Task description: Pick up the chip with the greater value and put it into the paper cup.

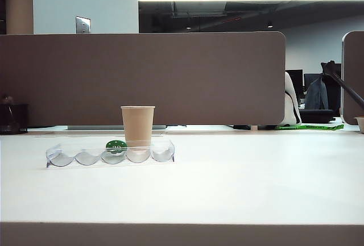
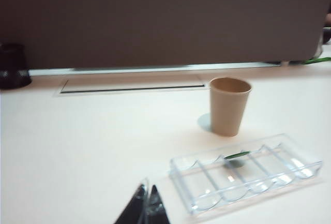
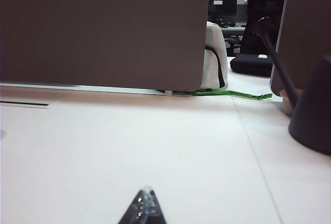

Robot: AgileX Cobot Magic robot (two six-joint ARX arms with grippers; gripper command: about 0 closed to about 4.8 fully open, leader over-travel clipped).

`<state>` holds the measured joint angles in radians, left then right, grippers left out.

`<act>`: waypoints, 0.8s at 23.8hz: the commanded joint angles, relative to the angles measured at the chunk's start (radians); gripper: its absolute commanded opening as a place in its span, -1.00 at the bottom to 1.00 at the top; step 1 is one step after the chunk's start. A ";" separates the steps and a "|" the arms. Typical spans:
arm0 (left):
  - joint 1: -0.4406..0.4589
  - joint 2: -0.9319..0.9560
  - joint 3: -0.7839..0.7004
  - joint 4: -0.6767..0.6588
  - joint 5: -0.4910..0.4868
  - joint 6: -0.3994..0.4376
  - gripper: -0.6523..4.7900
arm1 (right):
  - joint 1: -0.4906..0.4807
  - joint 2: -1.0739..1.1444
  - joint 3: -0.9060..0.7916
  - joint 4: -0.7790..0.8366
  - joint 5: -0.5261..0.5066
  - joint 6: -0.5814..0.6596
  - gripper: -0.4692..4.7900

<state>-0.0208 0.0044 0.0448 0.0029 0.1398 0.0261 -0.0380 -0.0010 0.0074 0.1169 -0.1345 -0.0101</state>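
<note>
A paper cup (image 1: 137,125) stands on the table (image 1: 239,183) just behind a chip tray (image 1: 111,154), with one chip (image 1: 116,146) in the tray's middle slot. The left gripper (image 2: 146,206) hangs near the tray's front corner; the right gripper (image 3: 144,209), fingers together, hangs over bare table, well apart. A partition (image 1: 142,78) runs behind.

From the bench's (image 1: 227,189) near edge we look low and level toward the far partition (image 1: 142,78). Our left wrist view looks down from nearer, sharing the paper cup (image 2: 229,105) and clear tray (image 2: 289,180). Our right wrist view skims low over bare bench, sharing the partition but not the cup or tray.
</note>
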 commanded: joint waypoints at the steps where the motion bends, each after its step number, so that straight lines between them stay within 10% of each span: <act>1: 0.000 0.001 -0.038 0.058 -0.032 -0.026 -0.78 | 0.000 -0.001 -0.001 0.023 -0.002 -0.020 -0.83; 19: 0.000 0.001 -0.037 0.133 -0.076 -0.068 -0.78 | 0.000 -0.001 -0.001 0.090 0.003 -0.020 -0.83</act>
<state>-0.0208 0.0044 0.0040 0.1234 0.0666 -0.0391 -0.0376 -0.0013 0.0074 0.1749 -0.1329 -0.0269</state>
